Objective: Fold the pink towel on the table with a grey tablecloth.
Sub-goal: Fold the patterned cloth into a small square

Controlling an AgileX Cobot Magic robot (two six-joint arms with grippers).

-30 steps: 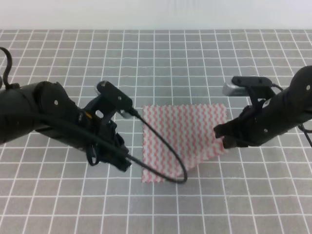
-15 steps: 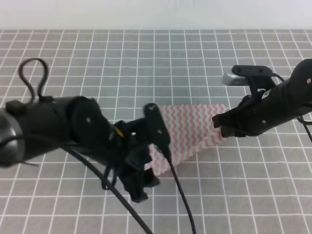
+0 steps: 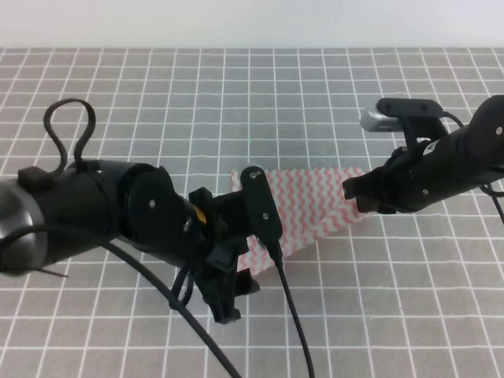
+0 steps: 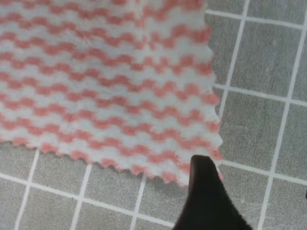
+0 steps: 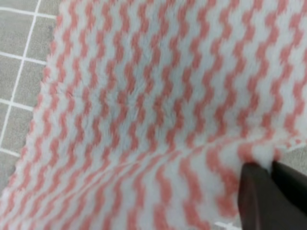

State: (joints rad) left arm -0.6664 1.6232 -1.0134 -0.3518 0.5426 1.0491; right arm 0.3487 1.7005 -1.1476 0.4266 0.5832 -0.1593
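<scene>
- Nearest me in the high view is my left arm, a bulky black body with a cable looping off it, lying low across the front left of the table with a grey tablecloth (image 3: 118, 110).
- My left gripper (image 3: 236, 276) sits at the near left corner of the pink towel (image 3: 315, 201). In its wrist view only one dark fingertip (image 4: 205, 191) shows, at the scalloped corner of the towel (image 4: 110, 81), so I cannot tell how far those fingers are open or whether they hold anything.
- The towel lies mid-table between my two arms, narrowing toward the right.
- Farther right, my right gripper (image 3: 356, 197) is closed on the towel's right corner; its wrist view shows the dark fingertips (image 5: 259, 191) pinched together, with the cloth (image 5: 144, 96) creased there.
</scene>
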